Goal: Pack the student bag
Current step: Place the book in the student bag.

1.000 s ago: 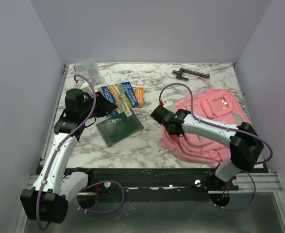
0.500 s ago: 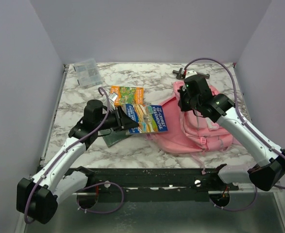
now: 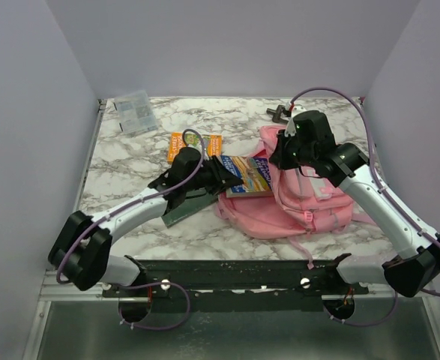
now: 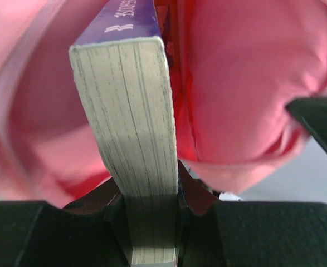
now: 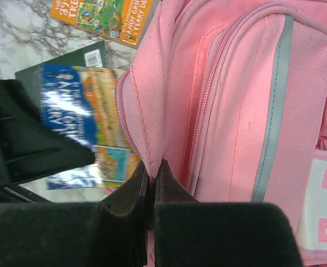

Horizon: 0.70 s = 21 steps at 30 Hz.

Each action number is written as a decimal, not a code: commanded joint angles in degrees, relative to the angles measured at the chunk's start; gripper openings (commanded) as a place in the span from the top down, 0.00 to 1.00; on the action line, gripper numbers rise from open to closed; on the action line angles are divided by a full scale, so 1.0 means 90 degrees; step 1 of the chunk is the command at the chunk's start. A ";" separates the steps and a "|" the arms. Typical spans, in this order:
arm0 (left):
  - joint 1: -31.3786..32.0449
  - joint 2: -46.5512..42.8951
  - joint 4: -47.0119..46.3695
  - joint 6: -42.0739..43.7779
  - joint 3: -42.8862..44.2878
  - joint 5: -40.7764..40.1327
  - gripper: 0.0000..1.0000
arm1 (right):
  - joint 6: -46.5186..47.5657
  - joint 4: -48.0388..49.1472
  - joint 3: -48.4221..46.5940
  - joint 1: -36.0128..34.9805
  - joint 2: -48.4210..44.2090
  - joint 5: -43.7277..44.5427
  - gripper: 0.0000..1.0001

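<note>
Now the left gripper (image 4: 149, 193), clamped on the blue book (image 3: 248, 174), aims its long axis toward three o'clock into the student bag (image 3: 313, 210), whose rim the right gripper (image 5: 151, 172) pinches.

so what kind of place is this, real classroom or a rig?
Most likely a lab test cell: plain white walls box in a marble-patterned tabletop, two robot arms sit on a metal rail, and the soft pink fabric backpack and blue illustrated paperback look staged.
</note>
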State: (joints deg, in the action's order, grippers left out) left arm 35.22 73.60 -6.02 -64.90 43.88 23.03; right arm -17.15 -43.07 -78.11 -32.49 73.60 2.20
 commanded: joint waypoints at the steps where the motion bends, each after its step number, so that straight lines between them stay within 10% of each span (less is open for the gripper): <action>1: 0.0587 0.0810 -0.1925 -0.0784 0.0614 -0.0386 1.00 | -0.0202 0.0966 -0.0382 0.0041 -0.0197 -0.0651 1.00; 16: 0.1991 0.4168 -0.2538 -0.2020 0.2882 -0.2451 0.98 | -0.0371 0.1384 -0.0014 0.0126 -0.0502 -0.1036 1.00; 21: 0.2016 0.4198 -0.2479 -0.1550 0.2969 -0.2409 0.58 | -0.0182 0.1156 -0.0004 0.0428 -0.0649 -0.0989 1.00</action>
State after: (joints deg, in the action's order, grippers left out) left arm 52.97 113.60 -23.07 -79.33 68.90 4.91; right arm -19.88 -39.57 -77.47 -30.44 71.55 -5.17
